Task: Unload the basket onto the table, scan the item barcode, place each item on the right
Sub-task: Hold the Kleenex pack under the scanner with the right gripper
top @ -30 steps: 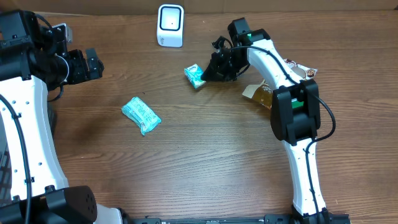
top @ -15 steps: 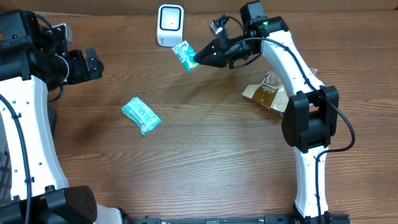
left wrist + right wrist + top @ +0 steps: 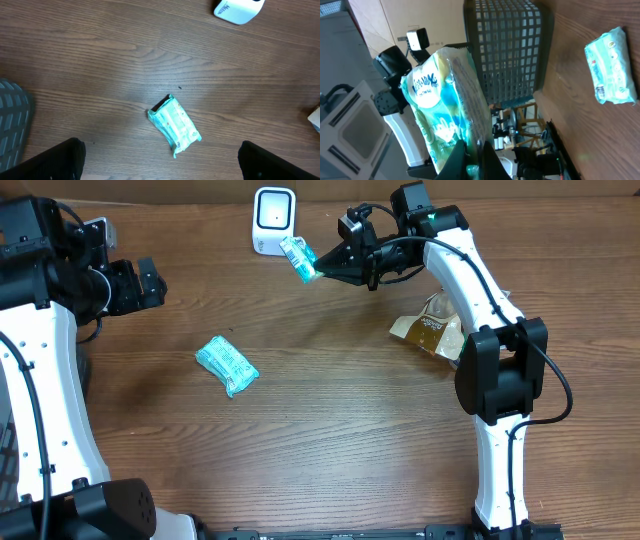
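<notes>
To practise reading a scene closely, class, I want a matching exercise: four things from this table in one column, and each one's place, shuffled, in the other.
Things:
1. white scanner
2. small teal packet
3. larger teal packet
4. brown pouch

Places:
A. lying flat on the table, left of centre
B. pinched in the right fingers, raised near the scanner
C. beside the right arm
D. at the table's far edge

Pairs: 1-D, 2-B, 3-A, 4-C

Wooden table [image 3: 330,430] under a white scanner [image 3: 274,220], teal packet [image 3: 227,366], brown bag [image 3: 425,330]
</notes>
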